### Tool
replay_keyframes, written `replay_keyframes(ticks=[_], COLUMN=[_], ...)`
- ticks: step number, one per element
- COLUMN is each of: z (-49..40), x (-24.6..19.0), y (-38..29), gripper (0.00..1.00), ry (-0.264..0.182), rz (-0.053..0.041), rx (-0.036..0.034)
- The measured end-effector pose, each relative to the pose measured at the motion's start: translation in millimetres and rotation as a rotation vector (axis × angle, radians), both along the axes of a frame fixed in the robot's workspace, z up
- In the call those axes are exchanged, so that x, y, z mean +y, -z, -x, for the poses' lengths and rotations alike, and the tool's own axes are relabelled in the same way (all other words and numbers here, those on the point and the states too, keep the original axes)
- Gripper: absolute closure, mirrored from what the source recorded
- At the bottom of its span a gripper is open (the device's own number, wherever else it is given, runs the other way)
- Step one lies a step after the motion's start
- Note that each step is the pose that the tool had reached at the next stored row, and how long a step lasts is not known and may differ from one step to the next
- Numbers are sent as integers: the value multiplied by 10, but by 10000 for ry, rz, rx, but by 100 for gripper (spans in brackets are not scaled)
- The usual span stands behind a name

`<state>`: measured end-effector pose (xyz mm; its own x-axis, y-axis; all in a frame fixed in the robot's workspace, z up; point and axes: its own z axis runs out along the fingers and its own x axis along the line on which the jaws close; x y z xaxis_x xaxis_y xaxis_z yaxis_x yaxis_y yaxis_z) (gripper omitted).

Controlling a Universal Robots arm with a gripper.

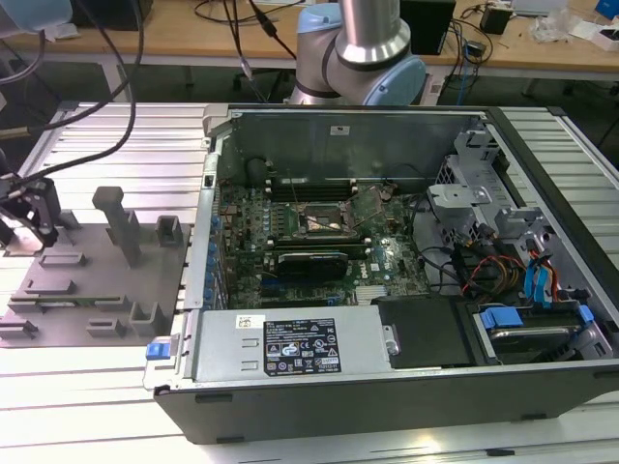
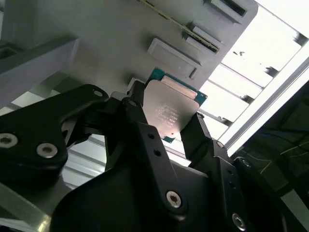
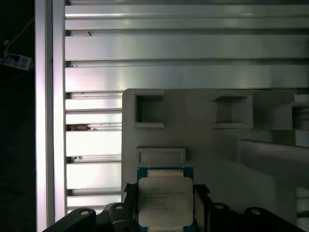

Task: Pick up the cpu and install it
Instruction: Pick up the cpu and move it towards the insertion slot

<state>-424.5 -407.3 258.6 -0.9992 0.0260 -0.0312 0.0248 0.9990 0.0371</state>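
Gripping the cpu (image 3: 165,198) by 2 opposite edges, the claw (image 2: 168,110) is sitting low at the grey tray (image 3: 203,145) on the worktop (image 1: 97,387), well apart from the computer case (image 1: 290,411), so pick-up is seemingly underway.

Ribbed aluminium table (image 1: 77,406), grey plastic tray (image 1: 97,275) and open computer case (image 1: 387,411) side by side on it

The silver and pale-blue jointed robot arm (image 1: 360,43) stands at the back of the exterior view, and at that view's far left its black two-fingered gripper (image 1: 34,217) points downward, fingers (image 2: 145,130) pressed against opposite edges of the cpu (image 2: 170,112), a thin square silvery-topped chip.
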Motion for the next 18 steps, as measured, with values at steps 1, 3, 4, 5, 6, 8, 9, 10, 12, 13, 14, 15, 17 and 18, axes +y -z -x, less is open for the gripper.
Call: replay_keyframes(ticks=[1, 3, 4, 5, 6, 8, 9, 10, 12, 13, 14, 15, 17, 18], z=[0, 0, 0, 0, 0, 0, 0, 0, 0, 0, 0, 0, 0, 0], x=[0, 0, 1, 1, 1, 3, 5, 5, 6, 7, 7, 7, 8, 8], y=[-30, -75, -91, -108, -126, -197, -228, -250, -317, -354, -384, -420, -480, -504], gripper=[45, 45, 45, 45, 45, 45, 45, 45, 45, 45, 45, 45, 45, 45], ry=[0, 0, 0, 0, 0, 0, 0, 0, -1, 0, 0, -1, 0, 0], rz=[0, 1, 0, 1, 1, 1, 0, 1, 1, 1, 0, 0, 0, 1], rx=[0, 1, 0, 0, 1, 0, 0, 0, 1, 1, 1, 0, 0, 1])
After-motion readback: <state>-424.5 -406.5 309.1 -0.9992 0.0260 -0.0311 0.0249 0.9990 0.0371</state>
